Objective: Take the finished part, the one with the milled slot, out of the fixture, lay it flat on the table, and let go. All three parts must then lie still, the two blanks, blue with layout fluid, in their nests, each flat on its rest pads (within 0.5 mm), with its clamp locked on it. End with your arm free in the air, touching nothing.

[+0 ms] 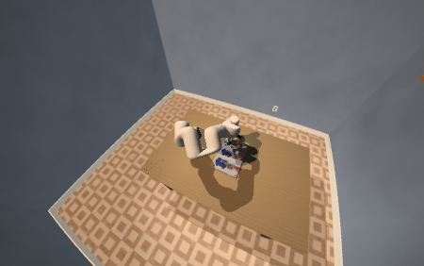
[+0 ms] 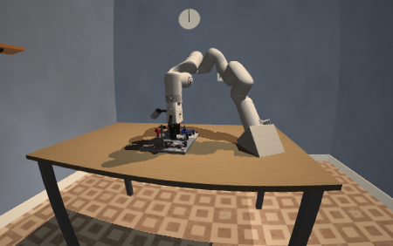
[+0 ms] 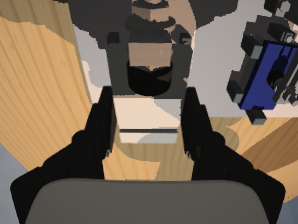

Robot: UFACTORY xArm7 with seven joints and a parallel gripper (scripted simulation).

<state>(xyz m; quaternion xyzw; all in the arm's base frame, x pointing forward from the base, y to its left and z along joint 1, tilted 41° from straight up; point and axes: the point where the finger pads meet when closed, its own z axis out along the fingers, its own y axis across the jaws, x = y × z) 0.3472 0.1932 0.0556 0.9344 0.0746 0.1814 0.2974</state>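
In the wrist view my gripper (image 3: 148,100) is shut on the finished part (image 3: 149,117), a pale block with a dark milled slot across it. I cannot tell whether the part is clear of its nest. A blue blank (image 3: 266,76) sits in its nest to the right with a dark clamp around it. In the top view the two blue blanks (image 1: 226,153) (image 1: 220,163) lie on the grey fixture plate (image 1: 231,162). In the exterior view the gripper (image 2: 175,129) hangs straight down over the fixture (image 2: 169,143).
The fixture plate sits near the middle of a wooden table (image 2: 183,157). The arm's base (image 2: 260,140) stands on the table to the right of the fixture. Bare table top lies left of and in front of the plate.
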